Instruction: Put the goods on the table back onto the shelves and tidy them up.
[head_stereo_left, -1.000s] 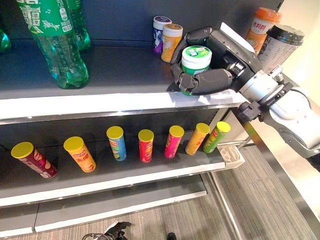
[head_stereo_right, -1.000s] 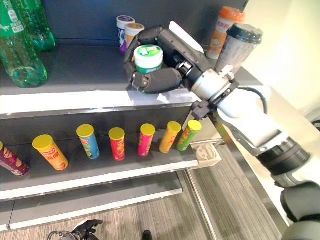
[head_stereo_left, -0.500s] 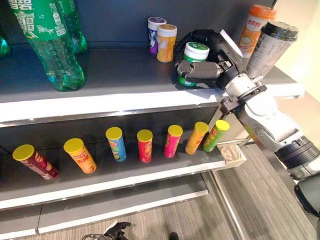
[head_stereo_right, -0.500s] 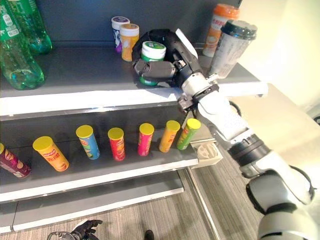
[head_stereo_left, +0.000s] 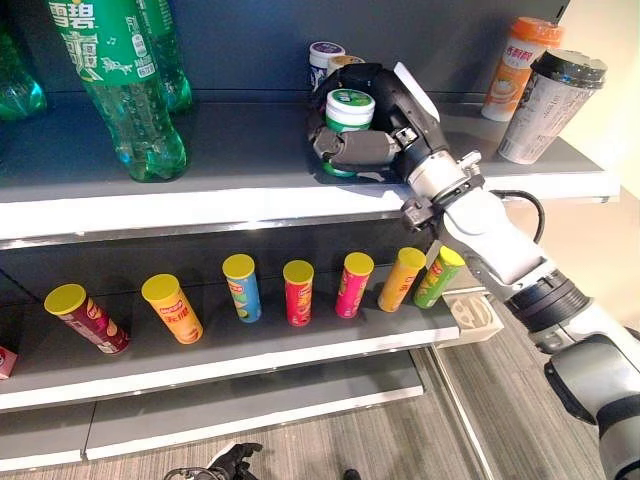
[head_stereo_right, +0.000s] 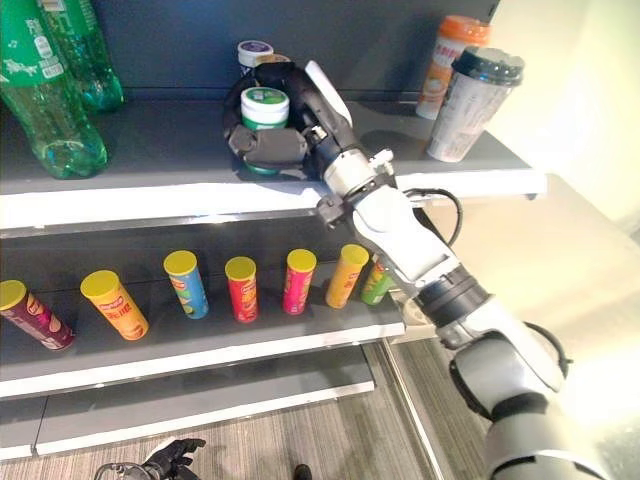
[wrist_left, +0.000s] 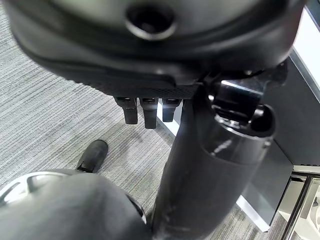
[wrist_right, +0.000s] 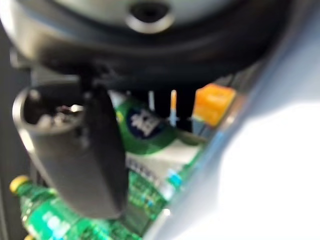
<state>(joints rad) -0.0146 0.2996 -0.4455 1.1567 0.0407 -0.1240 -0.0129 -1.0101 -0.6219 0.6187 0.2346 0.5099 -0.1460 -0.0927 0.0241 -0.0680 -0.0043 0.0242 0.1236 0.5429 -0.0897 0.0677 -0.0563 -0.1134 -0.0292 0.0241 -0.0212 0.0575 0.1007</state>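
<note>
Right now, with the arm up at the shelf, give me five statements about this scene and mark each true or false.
1. The right hand is curled round the green tub with the white lid. True.
2. That tub is over the lower shelf. False: it is at the top shelf, near the two small canisters at the back.
3. The row of yellow-lidded tubes sits on the lower shelf. True.
4. The green bottles stand at the right end of the top shelf. False: they stand at its left end.
5. The left hand holds a cup. False: it holds nothing, its fingers relaxed above the floor.
</note>
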